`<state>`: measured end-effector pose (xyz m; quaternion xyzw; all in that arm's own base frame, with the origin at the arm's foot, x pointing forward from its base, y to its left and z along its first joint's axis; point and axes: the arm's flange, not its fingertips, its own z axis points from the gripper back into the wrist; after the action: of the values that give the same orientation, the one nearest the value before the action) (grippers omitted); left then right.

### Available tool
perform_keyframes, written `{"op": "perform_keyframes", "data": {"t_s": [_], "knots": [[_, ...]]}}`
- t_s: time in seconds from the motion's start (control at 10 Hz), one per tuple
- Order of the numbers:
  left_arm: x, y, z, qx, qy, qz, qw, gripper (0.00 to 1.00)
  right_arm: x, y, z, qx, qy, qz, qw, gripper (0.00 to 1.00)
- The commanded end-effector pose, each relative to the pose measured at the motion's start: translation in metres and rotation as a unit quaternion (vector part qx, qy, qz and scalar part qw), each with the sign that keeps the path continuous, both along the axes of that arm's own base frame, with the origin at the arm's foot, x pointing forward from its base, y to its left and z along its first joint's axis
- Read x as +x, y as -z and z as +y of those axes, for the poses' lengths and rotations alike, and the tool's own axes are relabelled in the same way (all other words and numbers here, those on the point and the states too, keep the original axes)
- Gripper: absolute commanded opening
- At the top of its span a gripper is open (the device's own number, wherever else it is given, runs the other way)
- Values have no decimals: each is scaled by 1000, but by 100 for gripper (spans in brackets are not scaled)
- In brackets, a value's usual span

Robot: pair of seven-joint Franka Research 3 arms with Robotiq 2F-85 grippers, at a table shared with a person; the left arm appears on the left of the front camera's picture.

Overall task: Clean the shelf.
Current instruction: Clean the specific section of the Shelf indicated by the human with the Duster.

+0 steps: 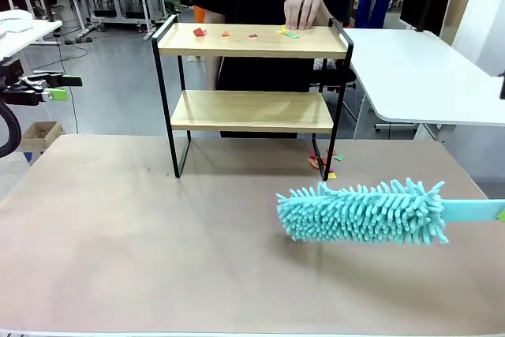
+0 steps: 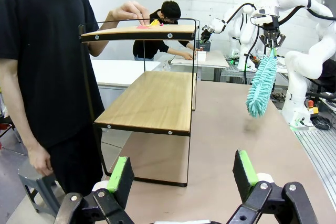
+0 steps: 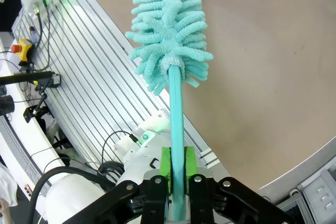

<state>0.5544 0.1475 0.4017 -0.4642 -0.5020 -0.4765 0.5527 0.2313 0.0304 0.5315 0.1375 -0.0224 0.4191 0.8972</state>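
Shelf point(image 1: 177, 108) stands on the table point(image 1: 118, 234), far side of centre, with the person right behind it.

Right pincer point(image 3: 177, 169) is clenched on the duster point(image 1: 363, 212) partway along its handle. The head hangs clear of the table, in front of the shelf and off its right end. Left pincer point(image 2: 182, 171) is released and empty, off the shelf's left end and looking along both boards.

Risks:
- A hand point(image 1: 304, 7) rests on the top board point(image 1: 260, 46), at the right, among the scraps point(image 1: 225, 34). A sweep along that board likely meets the fingers first.
- The grip is far from the head, so a sideways load may twist the handle between the pads or let it slip.
- The shelf looks light on thin legs. A firm push could slide it towards the person or tip it.
- Raised end rails point(image 1: 164, 28) close both ends of the top board. Scraps pushed lengthwise may pile up there, and the handle could catch on the frame.
- Scraps swept forward land on the table; swept back, they fall by the person.

Around: more scraps point(image 1: 325, 162) lie on the table by the shelf's right legs. The lower board point(image 1: 252, 110) looks bare. The gap above it seems tight for the fluffy head, so the frame may be brushed.
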Motion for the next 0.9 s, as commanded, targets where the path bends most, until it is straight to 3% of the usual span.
{"op": "perform_keyframes", "data": {"t_s": [0.0, 0.6, 0.8], "knots": [[-2, -3, 0, -1, -1, -2, 1000, 100, -1, -24, 33, 45, 6, -20, 999, 13], [-2, -3, 0, -1, -1, -2, 1000, 100, 1, -141, 194, 121, 25, -85, 989, 13], [-2, -3, 0, -1, -1, -2, 1000, 100, 5, -177, 240, 154, 58, -111, 980, 13]]}}
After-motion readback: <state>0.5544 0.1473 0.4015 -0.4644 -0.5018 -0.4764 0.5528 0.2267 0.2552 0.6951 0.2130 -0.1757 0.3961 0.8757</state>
